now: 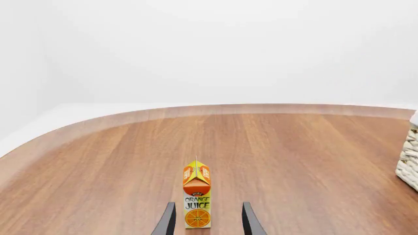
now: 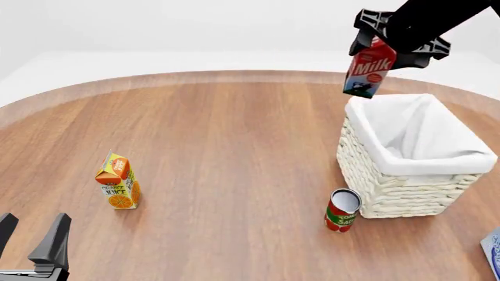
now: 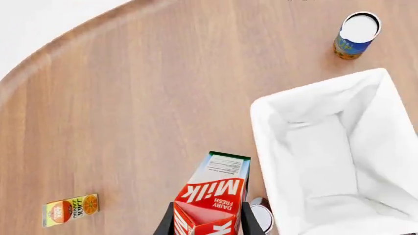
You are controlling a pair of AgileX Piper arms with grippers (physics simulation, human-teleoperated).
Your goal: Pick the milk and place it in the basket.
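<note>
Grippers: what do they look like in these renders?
Both are plain black. The left gripper has two flat, tapering blade-like fingers; the right gripper has a blocky, angular black body on a thick black arm. No cables, markings or labels visible.

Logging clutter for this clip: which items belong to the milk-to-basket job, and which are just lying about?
Part of the job:
- milk carton, held in the air by the right end effector, above the basket's far-left corner
- wicker basket, cloth-lined

Just lying about:
- orange juice carton
- red tomato can by the basket
- blue can
- left end effector, open, idle
</note>
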